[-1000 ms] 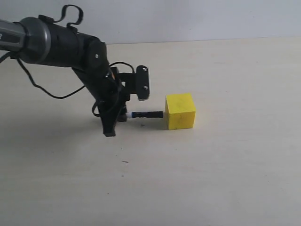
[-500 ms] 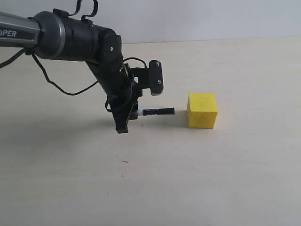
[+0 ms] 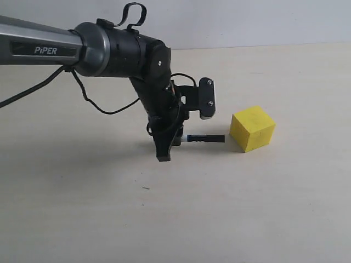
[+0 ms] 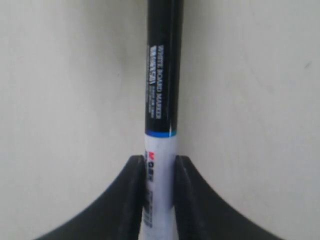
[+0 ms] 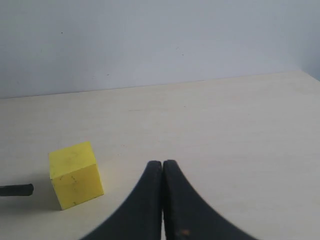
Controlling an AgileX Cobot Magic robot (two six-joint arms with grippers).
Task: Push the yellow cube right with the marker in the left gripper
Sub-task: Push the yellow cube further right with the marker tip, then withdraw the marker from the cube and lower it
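Observation:
The yellow cube (image 3: 252, 128) rests on the pale table, turned at a slant; it also shows in the right wrist view (image 5: 75, 174). My left gripper (image 3: 176, 139) is shut on the marker (image 3: 205, 138), which points level toward the cube with its black cap tip a short gap away from it. In the left wrist view the marker (image 4: 161, 100) runs straight out from between the black fingers (image 4: 134, 187), white barrel clamped, black cap ahead. My right gripper (image 5: 163, 165) is shut with nothing in it, apart from the cube; the marker tip (image 5: 17, 190) peeks in at the edge.
The grey-black arm marked "PiPER" (image 3: 49, 49) reaches in from the left with loose black cables (image 3: 104, 107) hanging under it. A pale wall (image 3: 247, 22) closes the table's far edge. Bare tabletop (image 3: 307, 192) lies right of the cube.
The left arm has swept rightward with the marker. The cube has slid right and turned askew; the marker tip that touched it now trails it by a small gap.

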